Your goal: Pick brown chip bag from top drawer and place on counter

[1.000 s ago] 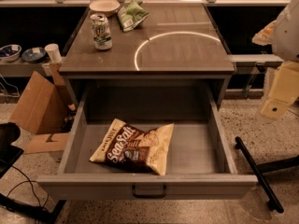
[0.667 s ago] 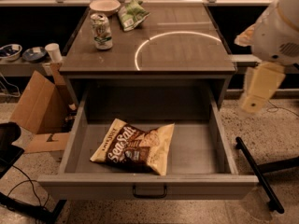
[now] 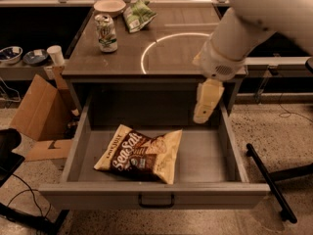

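The brown chip bag (image 3: pixel 141 153) lies flat on the grey floor of the open top drawer (image 3: pixel 205 158), left of centre, with white "Sea Salt" lettering showing. The drawer's dark pull handle (image 3: pixel 156 200) is on its front panel. The counter (image 3: pixel 186 58) above carries a white circular arc. My arm reaches in from the upper right, and my gripper (image 3: pixel 205 104) hangs over the right rear part of the drawer, above and to the right of the bag, not touching it.
On the counter stand a soda can (image 3: pixel 106 32), a white bowl (image 3: pixel 109 6) and a small green-and-white bag (image 3: pixel 138 14). A cardboard box (image 3: pixel 36 111) sits at the left on the floor. A low shelf holds bowls (image 3: pixel 22 56) and a cup (image 3: pixel 56 55). A black bar (image 3: pixel 269 180) lies at the right.
My arm has swung leftward from the right edge, bringing the gripper from beside the drawer to over its right rear part. The bag has not moved.
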Controlling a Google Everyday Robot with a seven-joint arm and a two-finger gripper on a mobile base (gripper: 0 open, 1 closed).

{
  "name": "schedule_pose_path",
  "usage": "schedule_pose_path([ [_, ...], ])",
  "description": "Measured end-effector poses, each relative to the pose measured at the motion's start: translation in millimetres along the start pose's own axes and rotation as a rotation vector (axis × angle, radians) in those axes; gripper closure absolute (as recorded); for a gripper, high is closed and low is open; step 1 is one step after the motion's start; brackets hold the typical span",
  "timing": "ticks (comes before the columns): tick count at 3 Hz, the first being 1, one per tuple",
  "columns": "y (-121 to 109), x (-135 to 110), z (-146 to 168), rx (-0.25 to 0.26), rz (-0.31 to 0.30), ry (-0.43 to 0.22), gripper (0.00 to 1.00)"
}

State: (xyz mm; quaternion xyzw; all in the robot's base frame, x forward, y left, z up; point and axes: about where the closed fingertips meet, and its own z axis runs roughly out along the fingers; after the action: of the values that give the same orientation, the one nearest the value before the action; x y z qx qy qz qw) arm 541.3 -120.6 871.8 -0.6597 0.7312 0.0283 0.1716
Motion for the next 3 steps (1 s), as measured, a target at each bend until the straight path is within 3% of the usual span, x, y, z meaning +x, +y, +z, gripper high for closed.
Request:
schedule_pose_path([
  [1, -10.9, -2.8, 66.1, -0.023, 0.029, 0.029, 0.00],
  [2, -2.4, -1.4, 115.1, -0.028, 0.059, 0.119, 0.00],
  [3, 21.1, 7.3, 152.9, -0.044, 0.095, 0.241, 0.00],
])
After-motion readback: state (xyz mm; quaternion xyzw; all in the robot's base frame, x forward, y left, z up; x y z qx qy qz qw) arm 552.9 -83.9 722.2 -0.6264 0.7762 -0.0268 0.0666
